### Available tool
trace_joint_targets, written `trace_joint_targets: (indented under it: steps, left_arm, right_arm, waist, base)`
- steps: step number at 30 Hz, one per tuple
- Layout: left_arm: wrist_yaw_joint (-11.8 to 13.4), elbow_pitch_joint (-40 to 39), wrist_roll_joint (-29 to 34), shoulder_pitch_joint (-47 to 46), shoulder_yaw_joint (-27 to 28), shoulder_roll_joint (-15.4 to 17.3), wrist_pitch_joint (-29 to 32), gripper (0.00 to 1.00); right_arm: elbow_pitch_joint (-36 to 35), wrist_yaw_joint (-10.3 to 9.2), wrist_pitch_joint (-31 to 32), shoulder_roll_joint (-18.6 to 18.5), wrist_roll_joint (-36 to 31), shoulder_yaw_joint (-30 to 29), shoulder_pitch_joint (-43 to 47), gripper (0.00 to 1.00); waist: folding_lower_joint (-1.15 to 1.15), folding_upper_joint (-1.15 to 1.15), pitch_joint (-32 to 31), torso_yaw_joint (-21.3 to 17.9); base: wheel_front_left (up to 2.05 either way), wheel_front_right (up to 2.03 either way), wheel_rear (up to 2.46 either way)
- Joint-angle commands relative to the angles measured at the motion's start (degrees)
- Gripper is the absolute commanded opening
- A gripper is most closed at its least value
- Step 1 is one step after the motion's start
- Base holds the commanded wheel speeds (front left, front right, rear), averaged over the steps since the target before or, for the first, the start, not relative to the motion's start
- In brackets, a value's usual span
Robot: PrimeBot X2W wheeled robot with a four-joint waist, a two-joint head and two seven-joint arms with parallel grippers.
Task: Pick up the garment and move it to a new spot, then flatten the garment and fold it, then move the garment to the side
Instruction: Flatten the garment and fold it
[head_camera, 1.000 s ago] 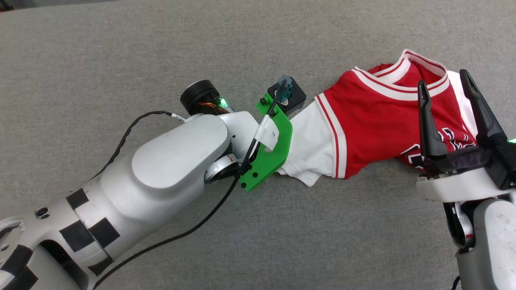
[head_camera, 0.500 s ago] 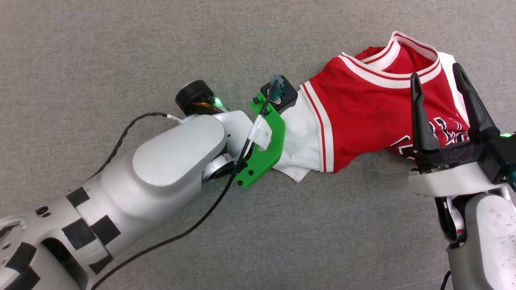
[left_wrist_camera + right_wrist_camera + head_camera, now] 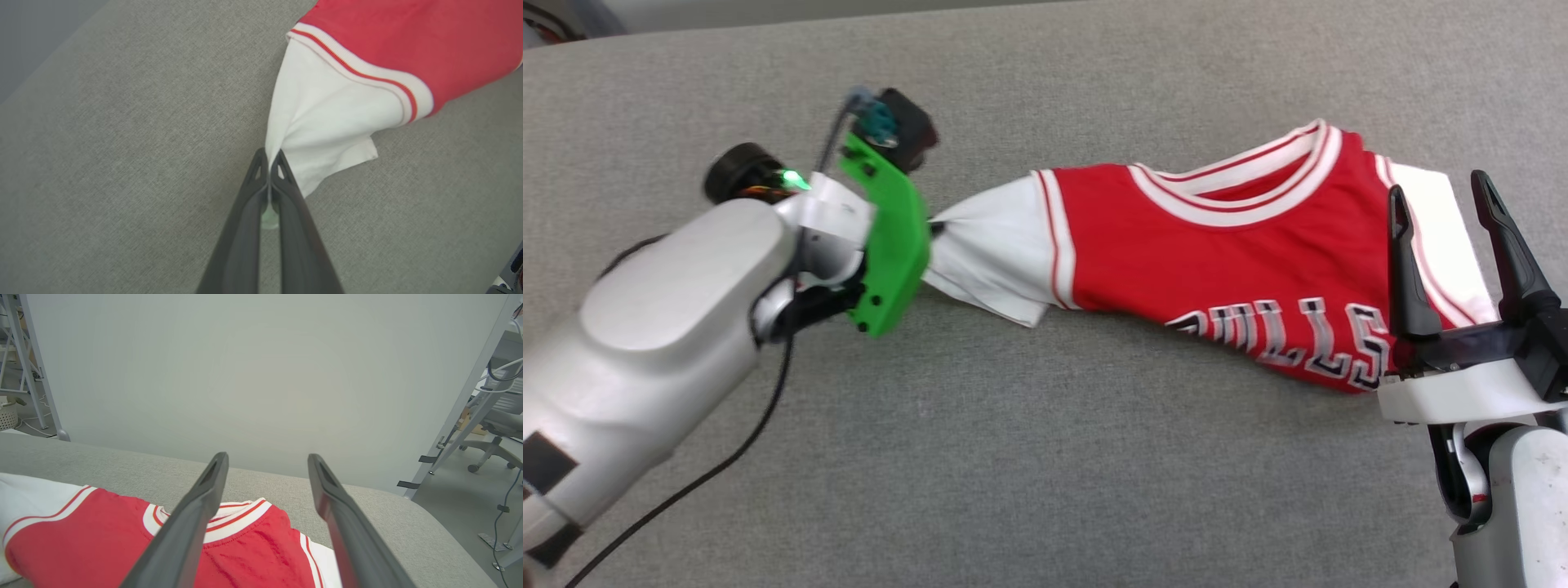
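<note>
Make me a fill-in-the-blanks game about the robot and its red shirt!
The left gripper is pinching the ____ sleeve of the shirt.
The right gripper is ____, not shut.
The shirt lies on a ____ fabric surface.
The stripes around the shirt's neck are red and ____.
Missing words: white; open; grey; white.

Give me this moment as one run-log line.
garment: on grey surface, not yet flat | left tool: shut on its white sleeve | right tool: open over the other end, holding nothing
</note>
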Motion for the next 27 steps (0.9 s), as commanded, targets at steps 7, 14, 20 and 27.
trace_joint_targets:
  steps: [7,14,20,27]
  left_arm:
    - [1.91,2.98,-2.27,2.71,2.10,7.02,-0.50,0.00]
    - [3.08,8.47,-4.17,4.93,3.14,10.39,-1.08,0.00]
    - [3.85,14.88,-5.90,7.70,3.29,10.09,-1.84,0.00]
    - [4.00,20.59,-3.57,9.79,4.05,5.67,-13.90,1.00]
  right_arm:
    - [-0.43,-0.04,-0.13,-0.48,-0.82,0.21,1.13,1.00]
    - [-0.16,-0.04,-0.13,-1.06,-0.80,-0.73,1.53,1.00]
    - [1.58,-0.04,-0.13,-1.35,-0.87,-0.47,0.97,1.00]
    - [2.71,-0.04,-0.13,-2.16,-0.26,-1.46,0.70,1.00]
  waist:
    - [0.00,0.00,-1.91,1.48]
    - [0.00,0.00,-0.66,1.10]
    - [0.00,0.00,0.63,0.21]
    - [0.00,0.00,-1.70,1.21]
  base:
    - [0.00,0.00,0.00]
    - [0.00,0.00,0.00]
    - [0.00,0.00,0.00]
    - [0.00,0.00,0.00]
